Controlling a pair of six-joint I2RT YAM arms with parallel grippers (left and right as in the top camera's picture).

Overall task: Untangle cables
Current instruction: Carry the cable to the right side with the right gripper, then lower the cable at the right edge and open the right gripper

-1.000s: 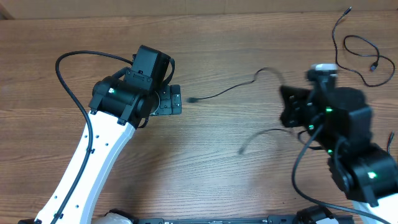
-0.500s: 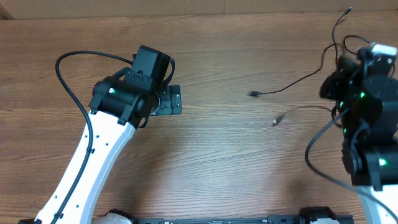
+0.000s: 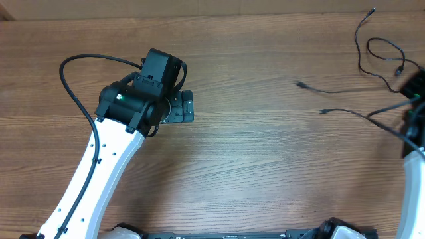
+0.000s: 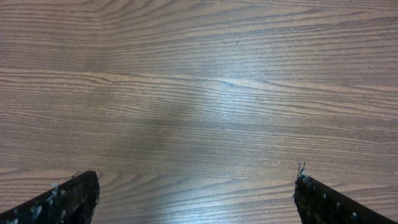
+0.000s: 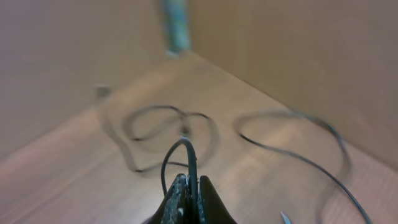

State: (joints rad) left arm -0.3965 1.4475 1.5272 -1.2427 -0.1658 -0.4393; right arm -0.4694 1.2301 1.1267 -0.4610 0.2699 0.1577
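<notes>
Thin black cables lie at the table's right. One cable (image 3: 352, 89) has two free ends, a plug (image 3: 300, 84) and a plug (image 3: 323, 111), and both strands run right to my right arm (image 3: 415, 123) at the frame edge. A separate looped cable (image 3: 382, 50) lies at the far right corner. In the right wrist view my right gripper (image 5: 188, 186) is shut on a bent loop of black cable (image 5: 186, 155), with more cable loops (image 5: 161, 127) on the wood beyond. My left gripper (image 4: 196, 193) is open and empty over bare wood, and it also shows in the overhead view (image 3: 187, 106).
The wooden table (image 3: 252, 166) fills the view. A wall or board (image 5: 298, 56) rises behind the table's far right corner. The left arm's own thick black cord (image 3: 73, 73) arcs at the left.
My right arm has swung far to the right, nearly out of the overhead view, dragging the held cable; its two free ends slid right across the table. The left arm has not moved.
</notes>
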